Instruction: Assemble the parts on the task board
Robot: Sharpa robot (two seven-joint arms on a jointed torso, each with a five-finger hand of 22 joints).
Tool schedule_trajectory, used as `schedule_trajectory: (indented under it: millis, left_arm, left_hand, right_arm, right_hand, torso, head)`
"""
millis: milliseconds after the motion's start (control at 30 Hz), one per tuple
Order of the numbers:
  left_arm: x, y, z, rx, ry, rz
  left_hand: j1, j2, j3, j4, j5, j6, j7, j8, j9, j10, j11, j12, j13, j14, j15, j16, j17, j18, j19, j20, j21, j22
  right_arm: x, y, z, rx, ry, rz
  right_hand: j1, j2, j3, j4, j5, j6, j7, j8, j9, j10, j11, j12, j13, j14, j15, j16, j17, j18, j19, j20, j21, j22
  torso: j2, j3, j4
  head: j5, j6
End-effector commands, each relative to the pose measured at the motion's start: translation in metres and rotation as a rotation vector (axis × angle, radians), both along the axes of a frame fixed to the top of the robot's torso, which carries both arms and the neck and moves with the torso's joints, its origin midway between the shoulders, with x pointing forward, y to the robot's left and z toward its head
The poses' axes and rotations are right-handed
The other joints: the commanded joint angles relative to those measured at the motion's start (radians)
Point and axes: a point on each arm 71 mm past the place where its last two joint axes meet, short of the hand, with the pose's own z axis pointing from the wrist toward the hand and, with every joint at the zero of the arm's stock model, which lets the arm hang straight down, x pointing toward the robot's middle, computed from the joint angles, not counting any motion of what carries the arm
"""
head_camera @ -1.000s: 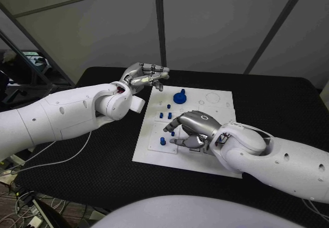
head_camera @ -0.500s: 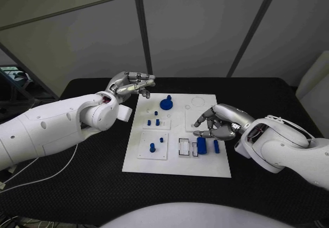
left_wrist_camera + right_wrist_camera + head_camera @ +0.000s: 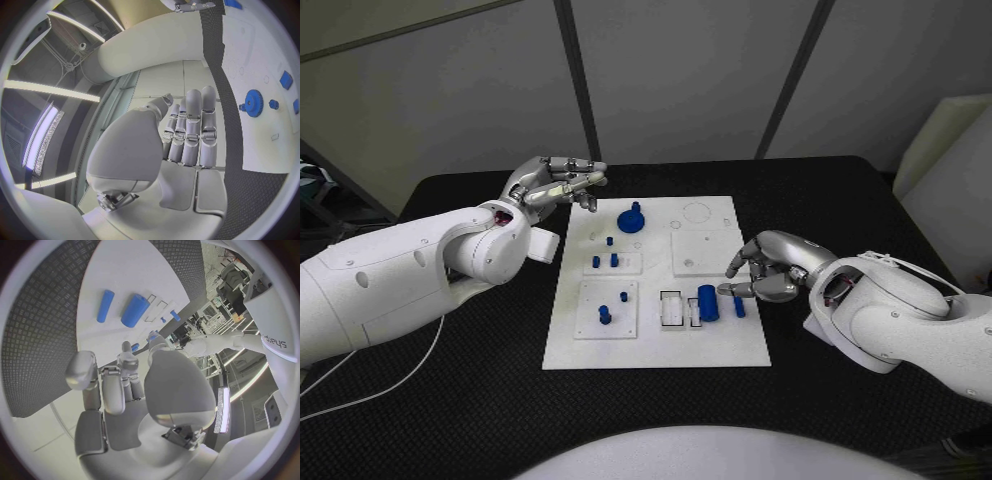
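Note:
The white task board [image 3: 661,340] lies in the middle of the table. On it are a blue gear [image 3: 632,218] at the far side, small blue pegs [image 3: 606,261] in the left blocks, and a thick blue cylinder [image 3: 708,302] beside a thin one [image 3: 738,305] at the near right. My right hand [image 3: 769,266] hovers at the board's right edge just beyond the cylinders, fingers loosely bent and apart, holding nothing. In the right wrist view the same hand [image 3: 119,380] is empty, with the thick cylinder [image 3: 135,310] ahead of it. My left hand [image 3: 557,182] hangs over the board's far left corner, fingers curled together, empty.
White outlined slots [image 3: 674,308] sit left of the thick cylinder. The black table [image 3: 473,360] extends around the board on every side. In the left wrist view the gear [image 3: 254,103] lies on the board [image 3: 262,50] past my hand [image 3: 187,135].
The camera has shifted. My right hand has drawn back from the board's near middle to its right edge, uncovering the two blue cylinders. The left hand has kept its pose.

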Motion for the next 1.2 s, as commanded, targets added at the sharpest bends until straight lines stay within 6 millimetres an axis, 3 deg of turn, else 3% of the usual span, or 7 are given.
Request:
schedule_trajectory:
  millis: [33, 367, 1200]
  left_arm:
    - [-0.001, -0.001, 0.001, -0.008, -0.002, -0.012]
    - [-0.001, 0.000, 0.001, -0.007, -0.001, -0.010]
    - [-0.001, 0.001, 0.001, -0.007, -0.001, -0.010]
  left_hand:
    - [0.003, 0.002, -0.001, -0.004, 0.004, -0.002, 0.002, 0.000, -0.001, -0.006, 0.000, 0.007, -0.001, -0.007, -0.002, -0.005, -0.001, -0.018, -0.002, -0.001, -0.004, -0.001]
    - [0.003, 0.002, -0.001, -0.004, 0.004, -0.002, 0.002, 0.000, -0.001, -0.006, 0.000, 0.007, -0.001, -0.007, -0.002, -0.005, -0.001, -0.018, -0.002, -0.001, -0.004, -0.001]
    - [0.003, 0.002, -0.001, -0.004, 0.004, -0.002, 0.002, 0.000, -0.001, -0.006, 0.000, 0.007, -0.001, -0.007, -0.002, -0.005, -0.001, -0.018, -0.002, -0.001, -0.004, -0.001]
  right_arm:
    - [-0.001, 0.001, -0.006, -0.067, 0.009, -0.049]
    - [-0.003, 0.013, -0.023, -0.065, 0.046, -0.074]
    - [-0.003, 0.028, -0.046, -0.143, 0.128, -0.014]
  right_hand:
    - [-0.024, -0.002, -0.023, 0.004, -0.005, -0.011, 0.000, 0.013, 0.006, 0.001, 0.000, 0.016, 0.020, 0.070, 0.004, 0.007, 0.068, -0.021, 0.009, 0.003, 0.005, 0.004]
    - [-0.075, 0.014, -0.074, 0.007, -0.016, -0.022, -0.001, 0.045, 0.022, 0.030, 0.000, 0.072, 0.091, 0.071, 0.004, 0.009, 0.073, -0.021, 0.009, 0.003, 0.006, 0.006]
    - [-0.080, 0.034, -0.089, 0.004, -0.028, -0.020, -0.008, 0.076, 0.039, 0.046, -0.006, 0.104, 0.132, 0.075, 0.000, 0.019, 0.095, -0.023, 0.013, 0.001, 0.012, 0.017]
  torso:
    - [0.001, -0.0005, 0.0036]
    - [0.002, -0.0013, 0.0021]
    - [0.002, -0.0011, 0.0020]
  head:
    - [-0.004, -0.001]
    - [-0.004, -0.003]
    - [-0.002, -0.019]
